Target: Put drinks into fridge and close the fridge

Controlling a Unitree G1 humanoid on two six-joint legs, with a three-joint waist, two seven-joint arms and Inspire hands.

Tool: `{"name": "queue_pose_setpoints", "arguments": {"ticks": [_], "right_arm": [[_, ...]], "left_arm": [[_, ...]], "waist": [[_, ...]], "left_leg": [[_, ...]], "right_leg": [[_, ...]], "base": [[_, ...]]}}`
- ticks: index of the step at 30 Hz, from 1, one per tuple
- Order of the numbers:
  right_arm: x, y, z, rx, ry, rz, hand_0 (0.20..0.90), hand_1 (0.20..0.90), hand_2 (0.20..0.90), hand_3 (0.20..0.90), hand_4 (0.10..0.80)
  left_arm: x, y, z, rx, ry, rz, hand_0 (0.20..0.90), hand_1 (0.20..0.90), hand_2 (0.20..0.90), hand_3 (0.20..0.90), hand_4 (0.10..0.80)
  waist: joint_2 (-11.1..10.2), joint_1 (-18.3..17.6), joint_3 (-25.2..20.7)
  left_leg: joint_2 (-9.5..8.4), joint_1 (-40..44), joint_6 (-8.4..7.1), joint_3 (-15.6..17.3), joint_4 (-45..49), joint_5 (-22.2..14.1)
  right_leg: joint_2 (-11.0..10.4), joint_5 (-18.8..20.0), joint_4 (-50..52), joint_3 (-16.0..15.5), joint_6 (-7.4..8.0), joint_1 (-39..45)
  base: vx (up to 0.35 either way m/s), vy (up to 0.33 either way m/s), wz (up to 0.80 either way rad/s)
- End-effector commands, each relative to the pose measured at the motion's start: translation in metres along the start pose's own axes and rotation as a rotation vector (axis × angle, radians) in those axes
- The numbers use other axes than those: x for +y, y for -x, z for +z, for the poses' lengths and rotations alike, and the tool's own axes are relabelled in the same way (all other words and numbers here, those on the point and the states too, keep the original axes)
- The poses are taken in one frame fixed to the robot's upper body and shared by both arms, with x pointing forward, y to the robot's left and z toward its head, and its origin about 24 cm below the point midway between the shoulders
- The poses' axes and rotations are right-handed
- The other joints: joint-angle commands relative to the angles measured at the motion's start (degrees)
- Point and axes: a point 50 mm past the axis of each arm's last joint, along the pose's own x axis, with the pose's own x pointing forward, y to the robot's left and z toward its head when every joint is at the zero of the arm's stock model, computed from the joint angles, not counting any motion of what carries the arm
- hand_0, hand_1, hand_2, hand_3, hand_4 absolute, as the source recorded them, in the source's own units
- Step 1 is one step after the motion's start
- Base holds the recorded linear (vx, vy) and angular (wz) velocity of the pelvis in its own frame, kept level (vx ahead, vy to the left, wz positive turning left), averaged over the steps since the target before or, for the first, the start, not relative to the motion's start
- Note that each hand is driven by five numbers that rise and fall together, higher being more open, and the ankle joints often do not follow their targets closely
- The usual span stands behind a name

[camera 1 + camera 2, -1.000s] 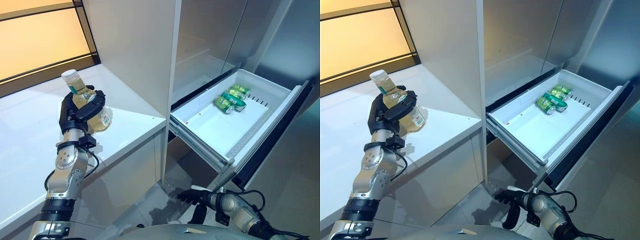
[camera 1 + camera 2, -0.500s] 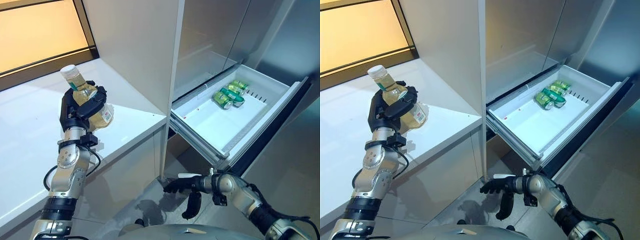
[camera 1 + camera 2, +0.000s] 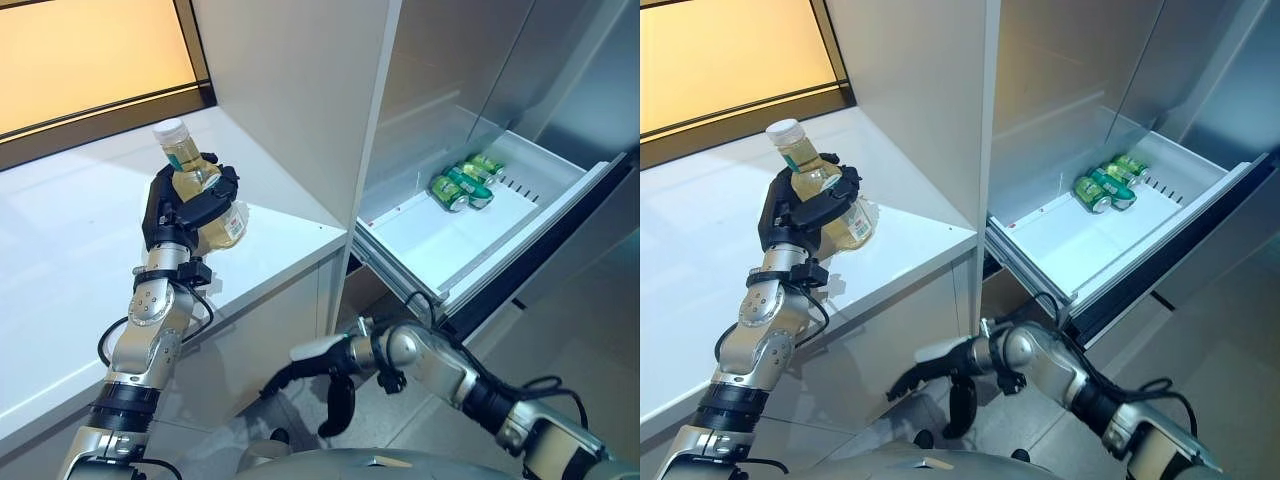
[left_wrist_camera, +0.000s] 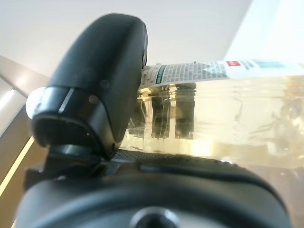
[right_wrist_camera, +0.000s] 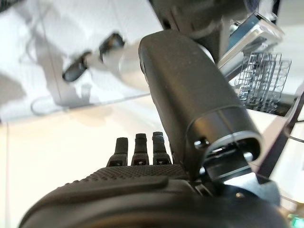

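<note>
A clear bottle (image 3: 190,170) of pale yellow drink with a white cap is held upright on the white counter (image 3: 60,260). My left hand (image 3: 182,212) is shut on the bottle (image 4: 228,109), with the thumb (image 4: 104,80) across its label. The white fridge drawer (image 3: 425,238) stands pulled out to the right, with three green cans (image 3: 461,186) lying at its far end. My right hand (image 3: 312,358) is low down in front of the counter's cabinet, left of and below the drawer. It is open, its fingers (image 5: 137,148) straight, and it holds nothing.
A tall white cabinet panel (image 3: 290,90) rises between the counter and the fridge. Grey fridge doors (image 3: 450,60) stand above the drawer. An orange-lit window (image 3: 90,50) runs behind the counter. Pale tiled floor (image 3: 1230,340) lies below the drawer.
The camera has shifted. My right hand has reached further left, from under the drawer to in front of the counter's cabinet. The left hand still holds the bottle.
</note>
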Motion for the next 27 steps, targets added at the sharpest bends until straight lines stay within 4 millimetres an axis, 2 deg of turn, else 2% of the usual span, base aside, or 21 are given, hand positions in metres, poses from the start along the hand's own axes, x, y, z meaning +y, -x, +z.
{"name": "queue_pose_setpoints", "arguments": {"ticks": [1,6,10,14,15,16,18,21,25,27], "right_arm": [[-0.025,-0.012,0.048,-0.245,0.092,-0.102,0.900,0.900,0.900,0.900,0.800],[-0.018,-0.010,0.047,-0.426,-0.007,-0.179,0.900,0.900,0.900,0.900,0.800],[-0.011,0.007,0.044,-0.545,-0.053,-0.302,0.900,0.900,0.900,0.900,0.800],[-0.024,0.042,0.049,-0.708,-0.120,-0.387,0.900,0.900,0.900,0.900,0.800],[-0.033,0.059,0.052,-0.744,-0.130,-0.418,0.900,0.900,0.900,0.900,0.800],[-0.052,0.091,0.065,-0.821,-0.156,-0.479,0.900,0.900,0.900,0.900,0.800],[-0.066,0.116,0.070,-0.888,-0.195,-0.554,0.900,0.900,0.900,0.900,0.800],[-0.076,0.138,0.062,-0.943,-0.235,-0.693,0.900,0.900,0.900,0.900,0.800],[-0.072,0.156,0.047,-0.918,-0.244,-0.842,0.900,0.900,0.900,0.900,0.800],[-0.067,0.175,0.034,-0.871,-0.267,-0.921,0.900,0.900,0.900,0.900,0.800]], "left_arm": [[-0.054,-0.025,0.093,-0.440,-0.008,-0.297,0.300,0.300,0.300,0.200,0.100],[-0.060,-0.022,0.107,-0.494,0.023,-0.377,0.300,0.300,0.300,0.200,0.100],[-0.055,-0.016,0.118,-0.552,0.071,-0.414,0.300,0.300,0.300,0.200,0.100],[-0.047,-0.008,0.126,-0.615,0.099,-0.428,0.300,0.300,0.300,0.200,0.100],[-0.044,-0.006,0.128,-0.630,0.102,-0.427,0.300,0.300,0.300,0.200,0.100],[-0.037,0.000,0.129,-0.661,0.108,-0.425,0.300,0.300,0.300,0.200,0.100],[-0.033,0.006,0.128,-0.690,0.126,-0.426,0.300,0.300,0.300,0.200,0.100],[-0.026,0.010,0.128,-0.729,0.106,-0.409,0.300,0.300,0.300,0.200,0.100],[-0.014,0.012,0.131,-0.757,0.051,-0.373,0.300,0.300,0.300,0.200,0.100],[-0.001,0.013,0.135,-0.761,0.022,-0.344,0.300,0.300,0.300,0.200,0.100]], "waist": [[-0.48,0.22,-3.52],[-0.37,0.86,-3.99],[-0.29,0.34,-4.48],[-0.34,-0.54,-4.68],[-0.42,-0.90,-4.65],[-0.51,-1.76,-4.72],[-0.51,-2.31,-4.84],[-0.43,-2.84,-5.05],[-0.29,-3.38,-5.57],[-0.28,-3.98,-5.88]], "left_leg": [[-7.00,-0.71,4.12,-0.48,0.06,-5.32],[-7.10,-1.08,4.26,-0.71,0.06,-5.57],[-7.13,-1.30,4.28,-0.53,0.06,-5.73],[-7.11,-1.22,4.21,-0.17,0.06,-5.75],[-7.09,-1.15,4.21,-0.11,0.06,-5.77],[-7.08,-0.94,4.27,-0.05,0.06,-5.83],[-7.08,-0.68,4.29,-0.11,0.06,-5.97],[-7.22,-0.73,4.43,-0.19,0.06,-5.58],[-7.15,-0.79,4.46,0.15,0.06,-5.68],[-7.08,-0.83,4.40,0.50,0.06,-5.79]], "right_leg": [[1.20,-3.78,0.58,2.19,1.20,1.42],[1.03,-3.83,0.59,1.66,1.46,1.12],[0.99,-3.71,0.60,1.73,1.85,0.67],[0.98,-3.39,0.64,1.95,2.16,0.44],[1.00,-3.31,0.68,2.08,2.21,0.41],[1.16,-3.21,0.75,2.58,2.10,0.38],[1.32,-3.21,0.82,3.06,1.87,0.41],[1.42,-2.66,0.82,3.41,1.53,0.19],[1.40,-2.59,0.69,3.55,1.52,0.09],[1.39,-2.59,0.65,3.64,1.63,-0.08]], "base": [[0.000,0.000,0.00],[-0.020,-0.008,0.04],[-0.017,-0.001,0.09],[-0.003,0.000,0.01],[0.000,0.000,0.00],[0.000,0.000,0.00],[0.015,0.005,-0.02],[0.005,0.015,-0.06],[0.012,0.006,-0.02],[0.003,-0.001,-0.02]]}}
